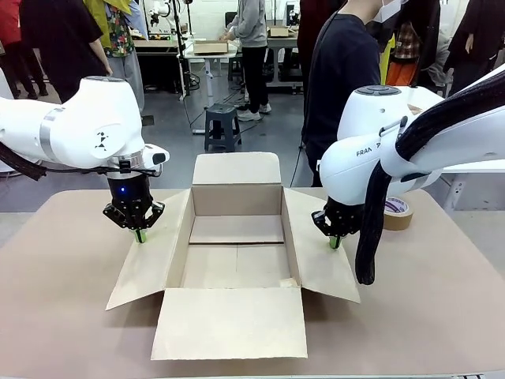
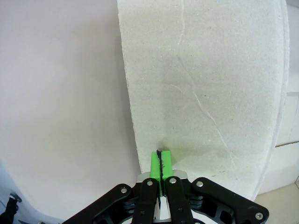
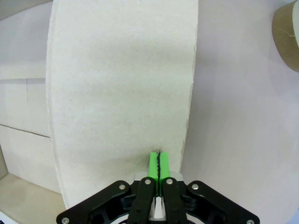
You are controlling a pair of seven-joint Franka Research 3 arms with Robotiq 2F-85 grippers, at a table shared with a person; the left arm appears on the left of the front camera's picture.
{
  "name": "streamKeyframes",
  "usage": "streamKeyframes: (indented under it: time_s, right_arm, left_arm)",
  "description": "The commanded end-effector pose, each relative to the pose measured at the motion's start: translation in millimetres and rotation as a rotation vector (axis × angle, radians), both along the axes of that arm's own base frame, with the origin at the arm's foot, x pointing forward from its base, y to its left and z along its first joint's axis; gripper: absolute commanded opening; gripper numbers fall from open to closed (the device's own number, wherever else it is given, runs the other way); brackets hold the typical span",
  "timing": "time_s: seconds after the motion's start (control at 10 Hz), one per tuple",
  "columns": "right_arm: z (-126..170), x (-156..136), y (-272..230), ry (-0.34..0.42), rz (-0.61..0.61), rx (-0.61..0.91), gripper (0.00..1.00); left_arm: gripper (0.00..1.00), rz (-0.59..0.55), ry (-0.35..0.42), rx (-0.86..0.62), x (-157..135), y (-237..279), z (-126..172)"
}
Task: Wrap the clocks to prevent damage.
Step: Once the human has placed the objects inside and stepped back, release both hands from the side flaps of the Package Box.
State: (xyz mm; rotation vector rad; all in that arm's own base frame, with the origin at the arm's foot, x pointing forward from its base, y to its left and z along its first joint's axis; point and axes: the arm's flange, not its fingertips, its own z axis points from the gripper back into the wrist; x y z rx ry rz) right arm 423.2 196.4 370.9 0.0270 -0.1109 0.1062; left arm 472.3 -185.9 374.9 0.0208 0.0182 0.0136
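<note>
An open cardboard box [image 1: 237, 199] stands in the middle of the table with all its flaps folded outward. My left gripper [image 1: 140, 235] is shut, green pads together, with its tip down on the outer edge of the box's left flap [image 1: 154, 264]. The left wrist view shows the closed pads [image 2: 155, 164] touching that flap [image 2: 205, 93] close to its edge. My right gripper [image 1: 335, 242] is shut too, its tip resting on the right flap [image 1: 319, 257]. In the right wrist view its pads [image 3: 153, 164] meet on the flap [image 3: 121, 93].
A roll of brown tape [image 1: 397, 212] lies behind my right arm, also seen as a roll [image 3: 287, 37] beyond the flap. A person in a dark top [image 1: 343, 71] stands at the far side. Bare brown tabletop [image 1: 63, 316] spreads around the box.
</note>
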Motion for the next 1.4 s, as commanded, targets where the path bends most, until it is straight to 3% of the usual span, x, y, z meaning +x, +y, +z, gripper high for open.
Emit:
streamKeyframes:
  time_s: [0.0,1.3]
  right_arm:
    - [-3.1,0.4,-0.2,0.002,-0.01,-0.01,0.01]
    - [-3.1,0.4,-0.2,0.002,-0.01,-0.01,0.01]
  left_arm:
    - [0.0,-0.005,0.0,-0.001,-0.1,-0.2,-0.4]
    - [0.0,-0.005,0.0,-0.001,-0.1,-0.2,-0.4]
